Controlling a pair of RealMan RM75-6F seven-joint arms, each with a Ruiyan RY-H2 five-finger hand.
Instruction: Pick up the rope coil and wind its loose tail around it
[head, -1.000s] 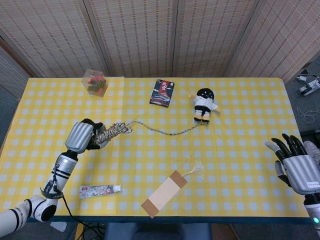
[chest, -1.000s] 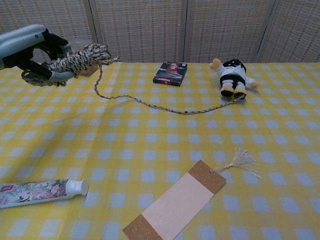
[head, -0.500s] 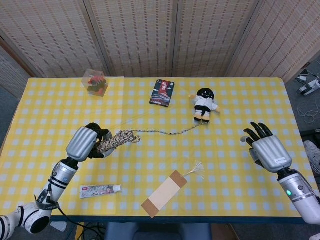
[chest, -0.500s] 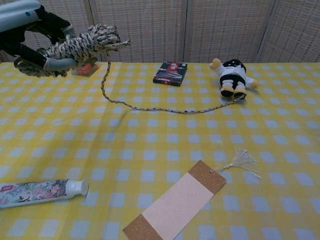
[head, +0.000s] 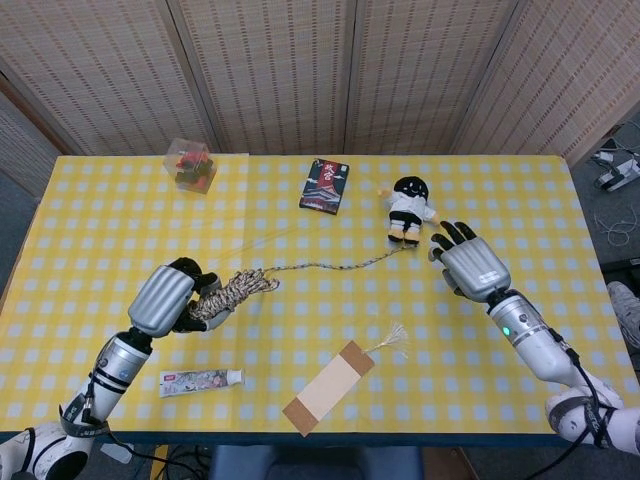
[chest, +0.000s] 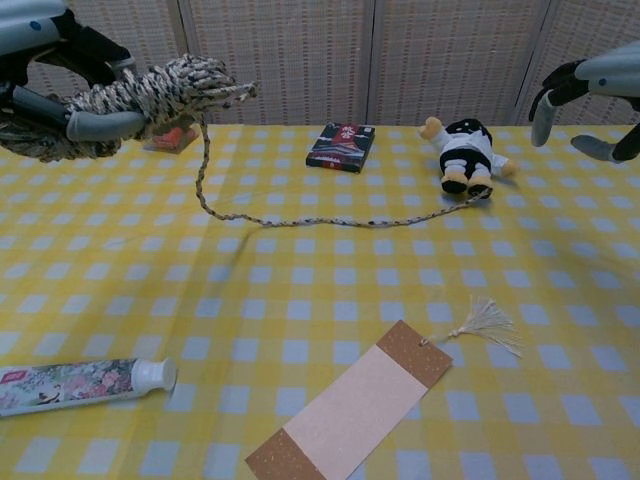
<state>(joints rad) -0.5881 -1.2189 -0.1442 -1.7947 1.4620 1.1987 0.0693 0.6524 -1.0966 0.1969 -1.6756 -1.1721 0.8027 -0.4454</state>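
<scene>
Left hand (head: 170, 298) grips coil (head: 235, 293) lifted off counter (head: 300, 220), tail (head: 335, 266) trailing rightward along counter to end by doll (head: 409, 209), where right hand (head: 470, 265), fingers spread and empty, hovers nearest for the take-up.

A doll (head: 408, 207) and booklet (head: 326, 186) lie at 12 o'clock, a cube (head: 190, 164) at 10, a tube (head: 199, 381) at 7, a bookmark (head: 332, 385) at 6.
</scene>
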